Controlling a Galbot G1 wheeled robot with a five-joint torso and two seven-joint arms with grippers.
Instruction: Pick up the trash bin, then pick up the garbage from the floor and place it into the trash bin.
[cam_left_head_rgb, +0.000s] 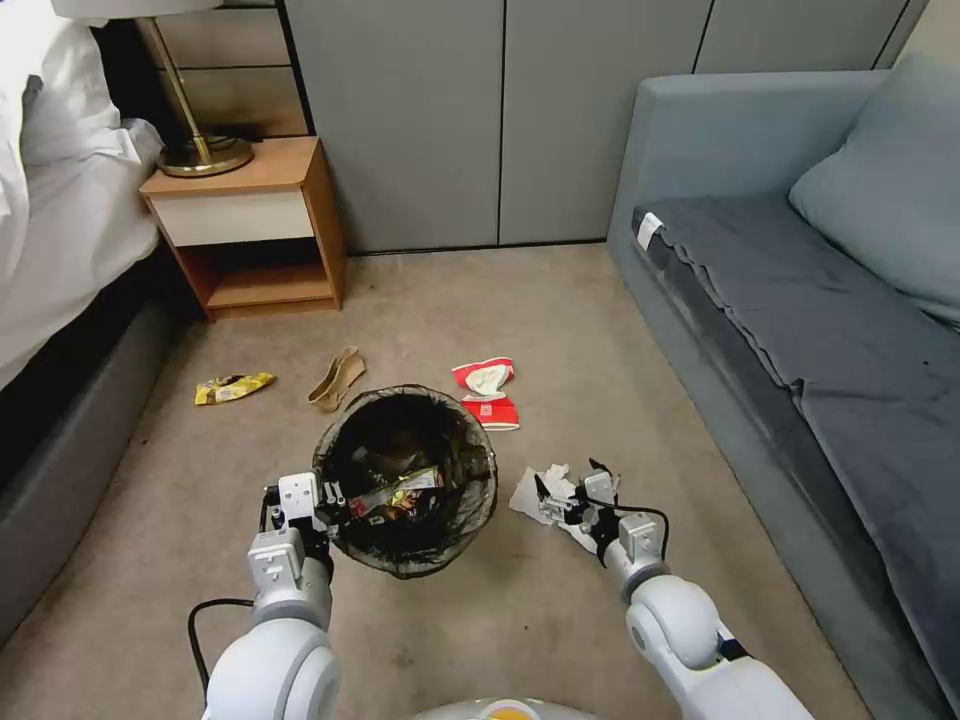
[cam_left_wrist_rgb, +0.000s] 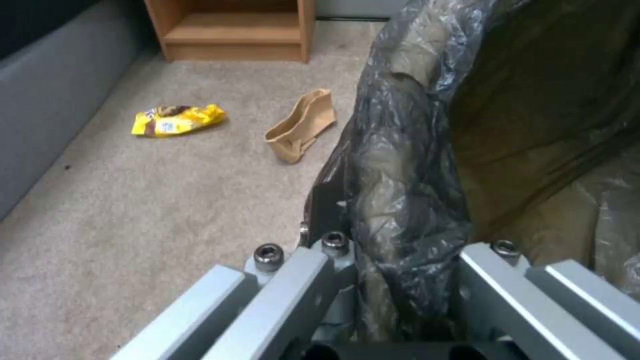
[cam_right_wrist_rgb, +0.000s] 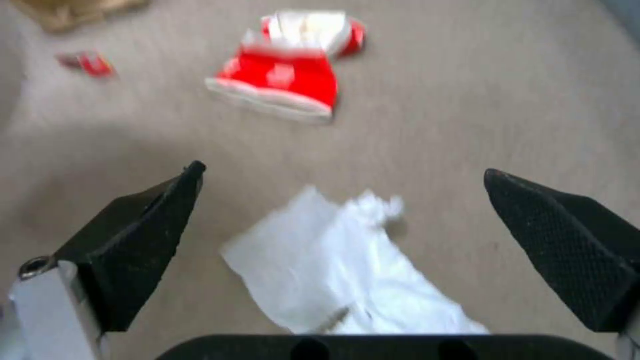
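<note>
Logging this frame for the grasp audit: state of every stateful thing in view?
trash bin: upright, bag-lined, wrappers already inside
left gripper: shut on the bin's rim
right gripper: open, above the tissue
white tissue: crumpled, on the carpet, not gripped
red-and-white paper cups: crushed, on the floor beside the bin
yellow snack wrapper: crumpled, on the floor
tan paper piece: bent into an open loop, on the floor

One trash bin (cam_left_head_rgb: 405, 480) lined with a dark bag, and several wrappers (cam_left_head_rgb: 398, 495) inside it. On the floor: two crushed red-and-white cups (cam_left_head_rgb: 487, 392), one white tissue (cam_right_wrist_rgb: 347, 270), one yellow snack wrapper (cam_left_head_rgb: 232, 387), one tan paper piece (cam_left_head_rgb: 337, 379), one tiny red scrap (cam_right_wrist_rgb: 87, 62). Two grippers: left gripper (cam_left_head_rgb: 325, 500), right gripper (cam_left_head_rgb: 570, 490). One nightstand (cam_left_head_rgb: 250, 225), one lamp (cam_left_head_rgb: 200, 150), one sofa (cam_left_head_rgb: 800, 300)
</note>
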